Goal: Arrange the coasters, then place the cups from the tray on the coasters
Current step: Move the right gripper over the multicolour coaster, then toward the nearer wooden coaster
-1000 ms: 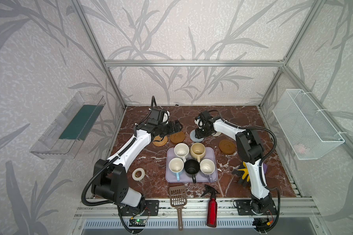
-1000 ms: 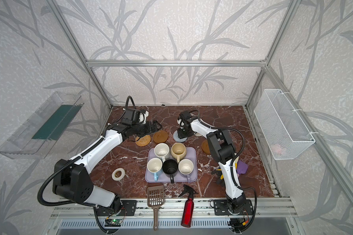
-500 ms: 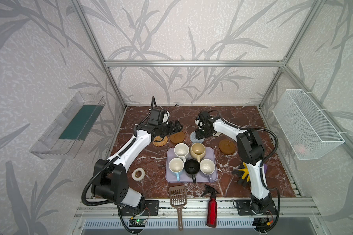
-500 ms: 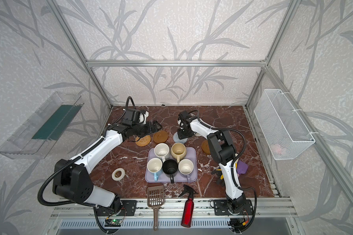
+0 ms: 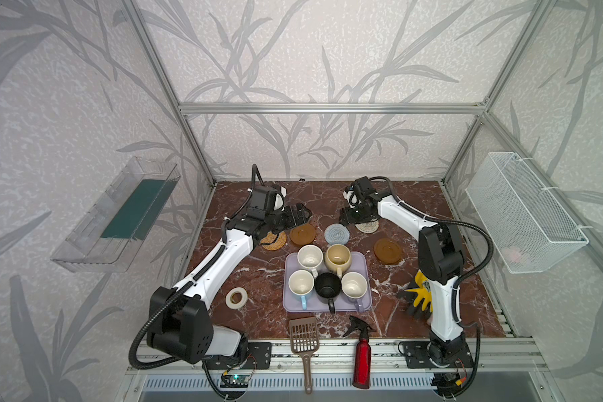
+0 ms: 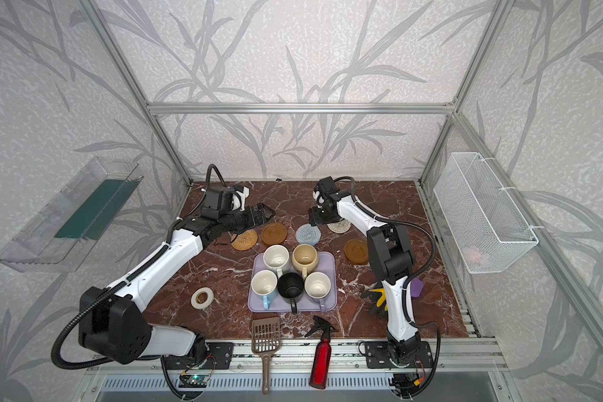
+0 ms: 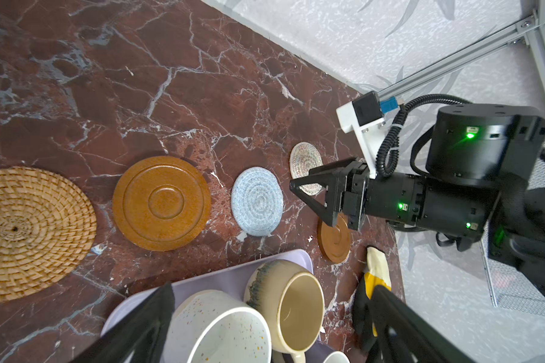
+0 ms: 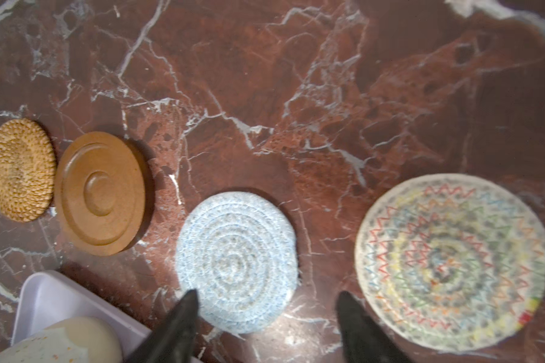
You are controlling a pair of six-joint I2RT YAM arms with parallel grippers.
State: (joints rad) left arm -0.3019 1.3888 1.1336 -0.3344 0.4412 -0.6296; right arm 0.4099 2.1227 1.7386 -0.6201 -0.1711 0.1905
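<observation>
Left fingers and right fingers both spread, empty; I'm mid-arranging, and the patterned cream coaster needs lining up next.

Bright even light; soft blur in right-wrist view

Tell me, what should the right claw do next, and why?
Probably swing the right gripper over to the patterned cream coaster and grasp it. Its jaws stand open and empty, three coasters already sit in a row, and that one lies slightly out of line.
</observation>
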